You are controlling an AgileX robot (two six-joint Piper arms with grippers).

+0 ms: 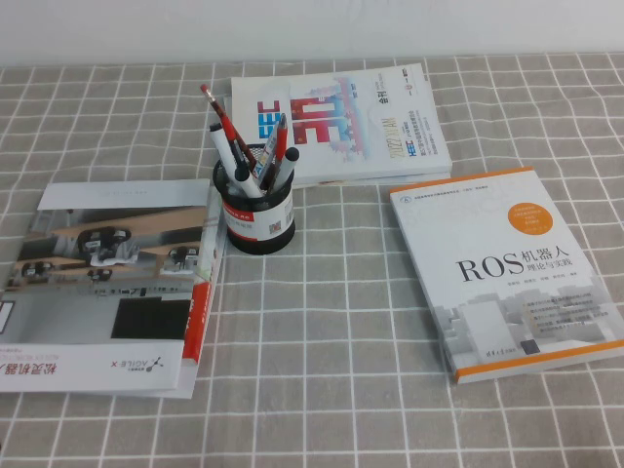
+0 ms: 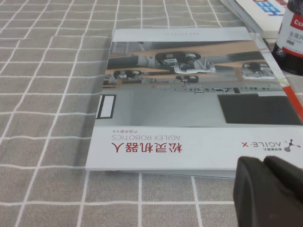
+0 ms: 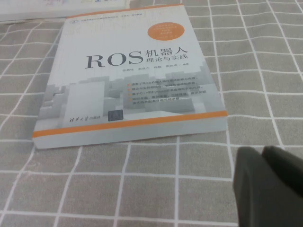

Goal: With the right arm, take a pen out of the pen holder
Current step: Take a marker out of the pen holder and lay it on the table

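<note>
High view places the pen holder (image 1: 254, 210) left of table centre, just beside the AgileX brochure (image 1: 107, 283) and well apart from the ROS textbook (image 1: 507, 268). Its pens (image 1: 234, 141) stand near upright, tips fanning to both left and right. The right gripper (image 3: 262, 153), clenched on nothing, sits low by the textbook's near edge; the holder lies forward and to its left. The left gripper (image 2: 262, 163), also clenched and empty, sits at the brochure's near edge, probably nearer the holder. Extraction calls for a pull along the pen axis.
</note>
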